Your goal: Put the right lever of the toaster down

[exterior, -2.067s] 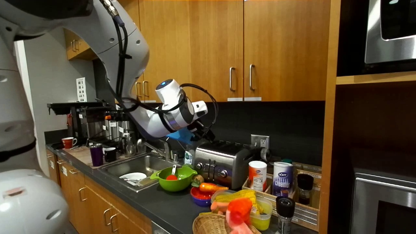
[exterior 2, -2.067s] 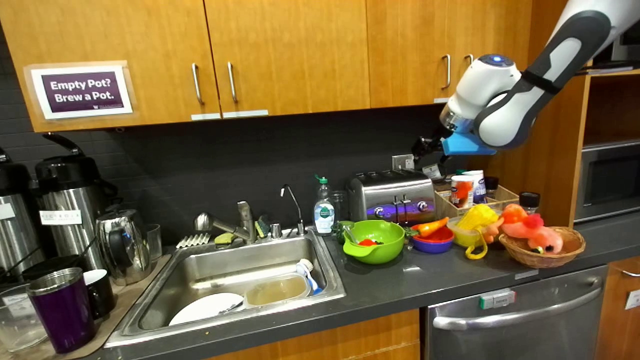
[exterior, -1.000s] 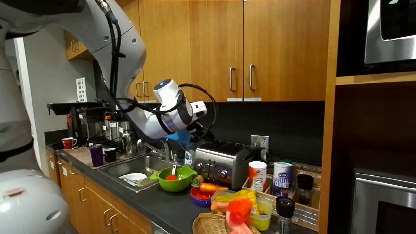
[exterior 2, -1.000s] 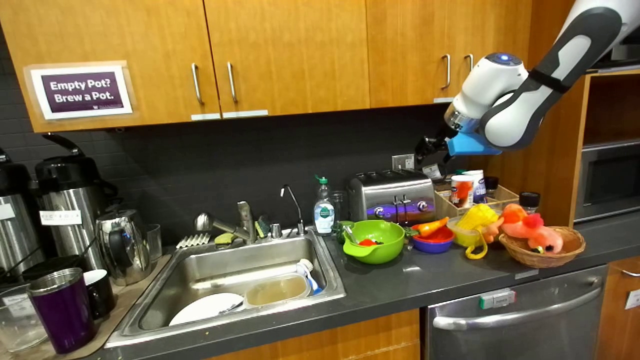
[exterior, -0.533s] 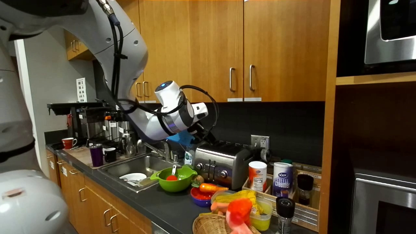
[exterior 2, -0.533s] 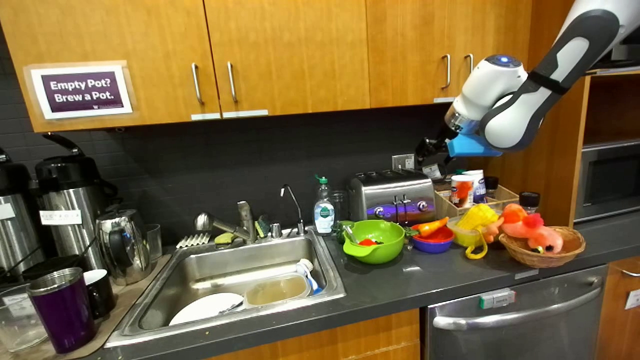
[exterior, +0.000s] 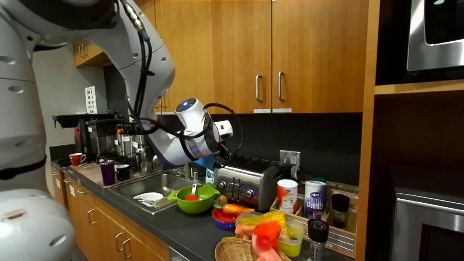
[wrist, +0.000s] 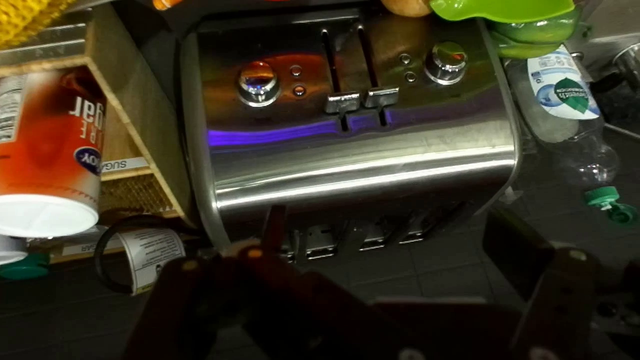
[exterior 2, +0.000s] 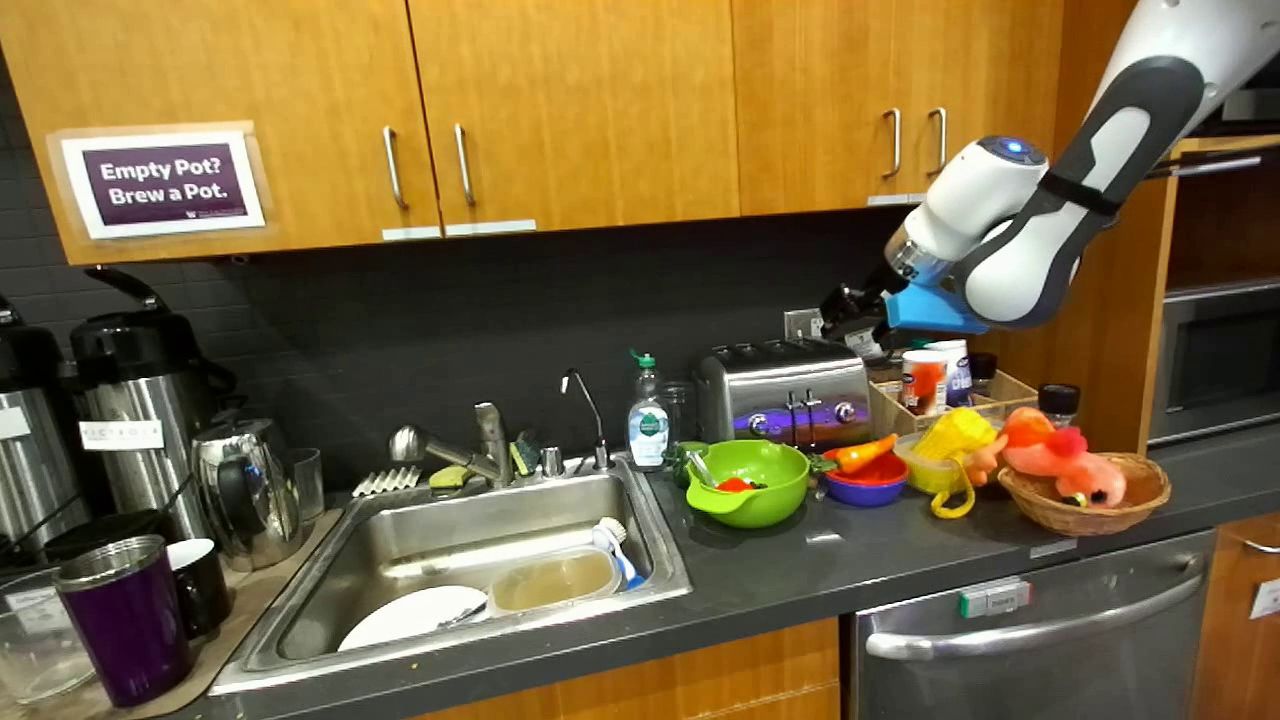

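Upper cupboards [exterior 2: 590,110], wood, metal handles [exterior 2: 464,165], above a dark tiled wall [exterior 2: 480,325]. Side wall [exterior: 61,94], grey. Countertop [exterior 2: 780,560], dark, runs over lower cabinets [exterior: 107,224] of wood. Shelf unit [exterior: 369,137], wood, adjoins the cupboards.

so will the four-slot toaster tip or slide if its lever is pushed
The four-slot toaster looks unlikely to tip, being wide and boxy. Its bulk and metallic sheen suggest weight, so it may resist sliding. A push on its glossy rounded top edge could slip.
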`<control>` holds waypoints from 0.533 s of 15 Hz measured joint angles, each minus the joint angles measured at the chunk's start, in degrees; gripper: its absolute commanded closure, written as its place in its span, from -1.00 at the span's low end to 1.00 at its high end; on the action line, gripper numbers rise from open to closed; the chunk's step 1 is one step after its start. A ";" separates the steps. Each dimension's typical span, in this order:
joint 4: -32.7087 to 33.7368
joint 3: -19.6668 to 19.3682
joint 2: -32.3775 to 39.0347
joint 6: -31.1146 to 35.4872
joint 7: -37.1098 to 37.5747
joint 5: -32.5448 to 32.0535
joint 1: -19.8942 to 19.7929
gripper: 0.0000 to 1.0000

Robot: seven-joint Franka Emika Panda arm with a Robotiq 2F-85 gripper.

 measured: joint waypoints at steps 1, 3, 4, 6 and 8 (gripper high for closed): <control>0.00 -0.01 0.99 1.14 -2.26 3.48 0.48 -1.00; 0.49 0.08 3.04 2.79 -3.96 5.31 0.77 -1.00; 0.59 0.11 3.92 3.54 -3.97 5.31 0.78 -1.00; 0.72 0.14 5.57 4.87 -3.98 5.31 0.78 -1.00; 1.08 0.21 6.93 5.61 -4.00 5.30 0.80 -1.00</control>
